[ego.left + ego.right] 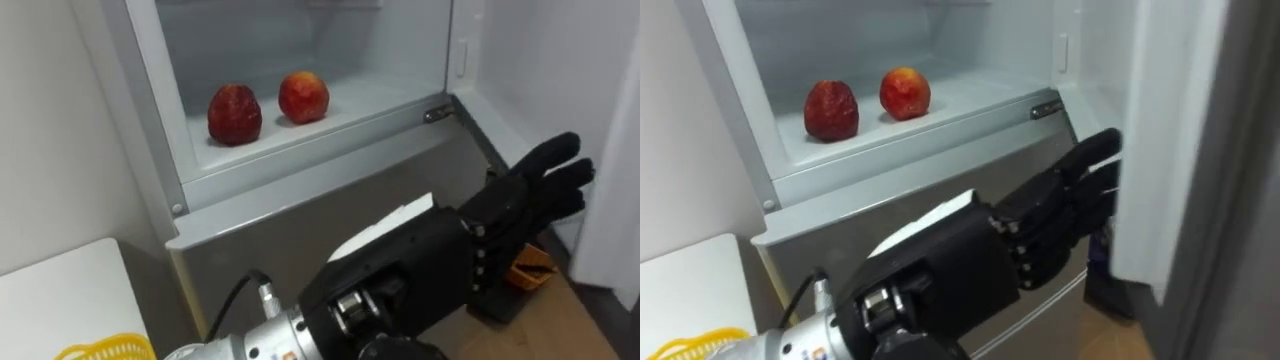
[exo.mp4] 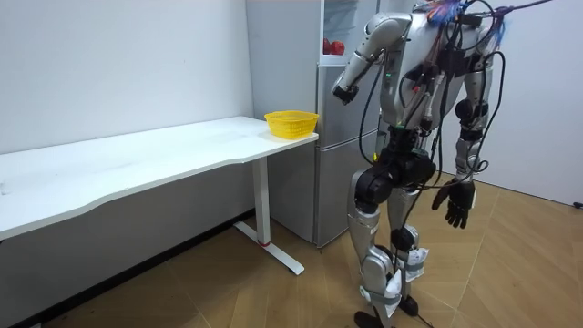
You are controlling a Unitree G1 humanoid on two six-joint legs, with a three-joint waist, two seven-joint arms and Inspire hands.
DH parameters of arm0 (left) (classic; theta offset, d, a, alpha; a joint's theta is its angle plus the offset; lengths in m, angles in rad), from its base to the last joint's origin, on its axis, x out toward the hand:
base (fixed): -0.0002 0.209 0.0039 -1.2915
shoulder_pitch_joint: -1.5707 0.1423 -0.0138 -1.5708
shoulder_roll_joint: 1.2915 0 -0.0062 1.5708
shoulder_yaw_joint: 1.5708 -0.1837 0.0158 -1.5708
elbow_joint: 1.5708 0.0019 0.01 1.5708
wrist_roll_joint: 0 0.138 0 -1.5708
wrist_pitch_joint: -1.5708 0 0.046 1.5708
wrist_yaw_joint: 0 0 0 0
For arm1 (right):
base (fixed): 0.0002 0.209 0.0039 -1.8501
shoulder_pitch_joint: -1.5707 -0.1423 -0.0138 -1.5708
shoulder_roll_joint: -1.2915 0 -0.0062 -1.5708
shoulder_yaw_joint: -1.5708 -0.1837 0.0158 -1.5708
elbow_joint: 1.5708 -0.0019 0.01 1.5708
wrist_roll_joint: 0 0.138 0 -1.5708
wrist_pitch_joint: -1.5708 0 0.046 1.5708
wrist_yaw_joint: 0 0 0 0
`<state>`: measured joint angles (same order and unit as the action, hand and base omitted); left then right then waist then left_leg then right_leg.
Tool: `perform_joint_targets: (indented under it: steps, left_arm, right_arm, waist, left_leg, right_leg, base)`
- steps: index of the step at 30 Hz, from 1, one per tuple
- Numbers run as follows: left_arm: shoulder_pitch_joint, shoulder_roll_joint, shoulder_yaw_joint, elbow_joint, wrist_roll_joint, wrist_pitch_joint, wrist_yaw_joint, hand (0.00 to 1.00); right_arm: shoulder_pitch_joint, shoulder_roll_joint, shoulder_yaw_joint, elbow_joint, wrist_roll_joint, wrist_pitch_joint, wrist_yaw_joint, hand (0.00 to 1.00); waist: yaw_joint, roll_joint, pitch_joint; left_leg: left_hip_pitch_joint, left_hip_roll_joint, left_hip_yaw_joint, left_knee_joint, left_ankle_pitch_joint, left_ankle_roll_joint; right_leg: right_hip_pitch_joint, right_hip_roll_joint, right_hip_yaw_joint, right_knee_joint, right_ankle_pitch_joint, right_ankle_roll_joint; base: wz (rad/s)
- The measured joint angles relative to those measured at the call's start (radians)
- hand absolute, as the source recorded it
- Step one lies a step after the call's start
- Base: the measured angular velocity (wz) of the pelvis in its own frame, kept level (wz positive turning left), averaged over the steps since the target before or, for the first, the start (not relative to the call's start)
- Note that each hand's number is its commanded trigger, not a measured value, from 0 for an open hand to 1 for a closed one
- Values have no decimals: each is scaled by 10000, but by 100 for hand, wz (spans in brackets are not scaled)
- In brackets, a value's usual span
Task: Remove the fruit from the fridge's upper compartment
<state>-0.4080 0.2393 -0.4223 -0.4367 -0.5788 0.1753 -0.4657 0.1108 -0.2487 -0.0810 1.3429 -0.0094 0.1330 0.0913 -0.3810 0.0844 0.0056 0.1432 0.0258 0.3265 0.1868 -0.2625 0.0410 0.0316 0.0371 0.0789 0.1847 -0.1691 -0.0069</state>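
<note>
Red fruit sits on the shelf of the open upper fridge compartment: a dark red fruit [image 1: 234, 114] on the left and an apple [image 1: 303, 97] just right of it, both untouched. The left robot hand [image 1: 530, 195] reaches out lower down and to the right of that shelf, fingers straight and holding nothing, close to the edge of the open fridge door [image 1: 1160, 150]. The right robot hand [image 2: 458, 202] hangs at the robot's side, fingers relaxed and empty. The robot stands before the fridge [image 2: 332, 173]. A yellow basket [image 2: 291, 123] rests on the white bench [image 2: 137, 159] at the end next to the fridge.
</note>
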Motion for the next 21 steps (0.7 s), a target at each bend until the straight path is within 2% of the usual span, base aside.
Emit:
perform_joint_targets:
  steps: [2,6,9,11,16,21]
  left_arm:
    - [-273,-8,-194,246,-14,4,-35,0]
    - [-475,-75,-404,551,-16,4,-48,0]
    - [-905,-296,-635,1035,-44,-7,-11,0]
    - [-1139,-552,-735,1400,-62,-20,128,0]
    - [-1641,-1130,-991,2015,-71,-24,406,0]
    - [-1789,-1557,-1178,2234,-67,-20,492,0]
  right_arm:
    - [-7,-42,0,73,-1,-1,-10,0]
    - [-1,-75,1,203,-1,0,1,0]
    - [23,-176,2,209,-2,46,170,0]
    - [-62,-254,2,207,21,241,210,0]
    - [-243,-348,98,192,149,324,200,0]
    - [-448,-343,218,209,459,437,203,0]
  waist:
    - [-164,56,-27]
    - [-400,124,-12]
    - [-585,155,1]
    - [-734,175,12]
    - [-828,313,100]
    - [-858,355,96]
  left_leg:
    - [44,-14,46,-4,-1,0]
    - [96,1,176,6,0,0]
    - [125,1,175,0,0,0]
    - [170,4,176,-6,-1,0]
    - [187,25,133,-319,-33,0]
    - [165,36,99,-344,-34,-1]
  right_leg:
    - [21,-12,15,13,4,8]
    - [30,-1,28,29,16,-2]
    - [47,2,84,49,19,1]
    - [66,-1,112,77,24,8]
    - [31,31,18,38,77,30]
    - [9,85,-7,15,112,13]
  base:
    - [-6]
    - [-8]
    - [0]
    - [-5]
    - [4]
    - [3]
